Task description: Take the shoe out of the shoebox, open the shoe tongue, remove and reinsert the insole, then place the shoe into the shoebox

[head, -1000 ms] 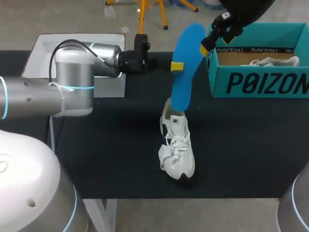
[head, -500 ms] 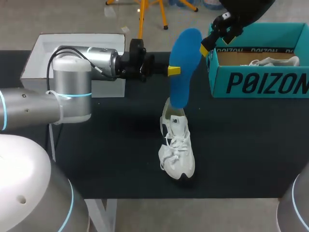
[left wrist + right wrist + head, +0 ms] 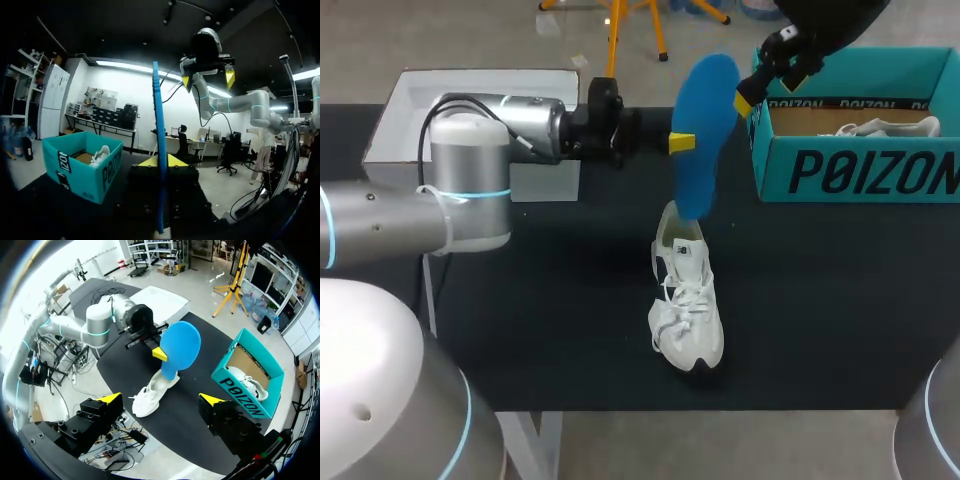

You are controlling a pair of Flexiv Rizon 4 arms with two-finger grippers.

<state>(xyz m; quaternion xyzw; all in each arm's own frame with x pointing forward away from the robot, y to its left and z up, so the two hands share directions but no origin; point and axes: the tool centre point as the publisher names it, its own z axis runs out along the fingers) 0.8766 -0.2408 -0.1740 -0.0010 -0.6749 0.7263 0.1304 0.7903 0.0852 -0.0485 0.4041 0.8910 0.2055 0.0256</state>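
A blue insole (image 3: 700, 130) stands upright in the air, and my left gripper (image 3: 683, 142) is shut on its edge. Its lower end hangs at the heel opening of a white shoe (image 3: 686, 300) lying on the black table; contact cannot be told. The left wrist view has the insole (image 3: 159, 150) edge-on between its own fingers (image 3: 160, 161). My right gripper (image 3: 760, 88) hangs high near the teal shoebox (image 3: 860, 165), open and empty. From the right wrist, its gripper (image 3: 161, 399) looks down on insole (image 3: 177, 347), shoe (image 3: 152, 392) and shoebox (image 3: 247, 375).
A second white shoe (image 3: 890, 127) lies inside the shoebox. A white lid (image 3: 470, 95) sits at the table's back left, under my left arm. The black table (image 3: 820, 300) spreads out on both sides of the shoe.
My left arm has shifted slightly and the insole's lower end still hangs at the shoe's heel opening. The right arm and the shoe have stayed put.
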